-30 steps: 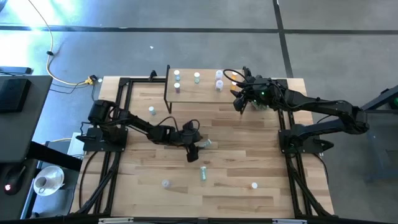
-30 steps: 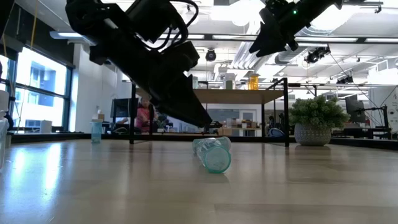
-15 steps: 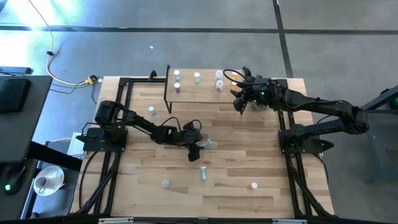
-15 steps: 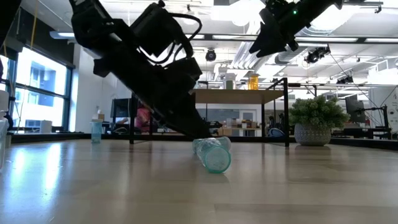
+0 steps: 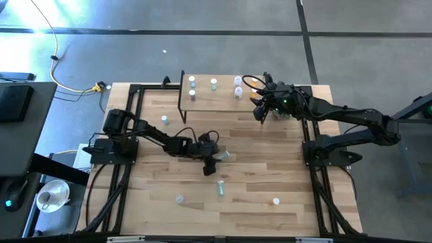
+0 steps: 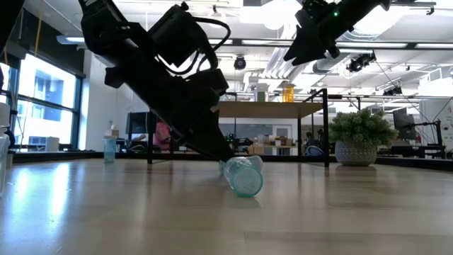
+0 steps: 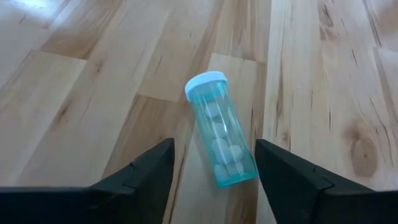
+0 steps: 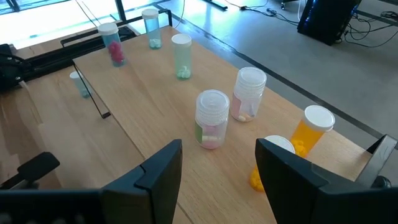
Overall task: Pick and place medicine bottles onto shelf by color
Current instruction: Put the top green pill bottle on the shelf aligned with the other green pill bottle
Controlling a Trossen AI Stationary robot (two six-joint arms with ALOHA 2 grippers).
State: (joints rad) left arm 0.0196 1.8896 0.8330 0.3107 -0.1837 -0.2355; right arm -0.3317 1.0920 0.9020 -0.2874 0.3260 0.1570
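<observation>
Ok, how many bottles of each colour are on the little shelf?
Blue bottles: 2
Green bottle: 1
Clear bottles: 2
Orange bottles: 2
Total on the shelf: 7

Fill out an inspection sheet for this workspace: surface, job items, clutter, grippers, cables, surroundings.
Surface: plank table, bare wood, dry.
Job's things: teal bottle lying on its side; shelf holding several upright bottles; loose bottles scattered on the table.
Clutter: potted plant near the table's far right.
Grippers: left gripper open, low, fingers either side of the teal bottle; right gripper open, above the shelf's right end.
Cables: yellow cable on the floor.
Surroundings: office room, a person far behind.
</observation>
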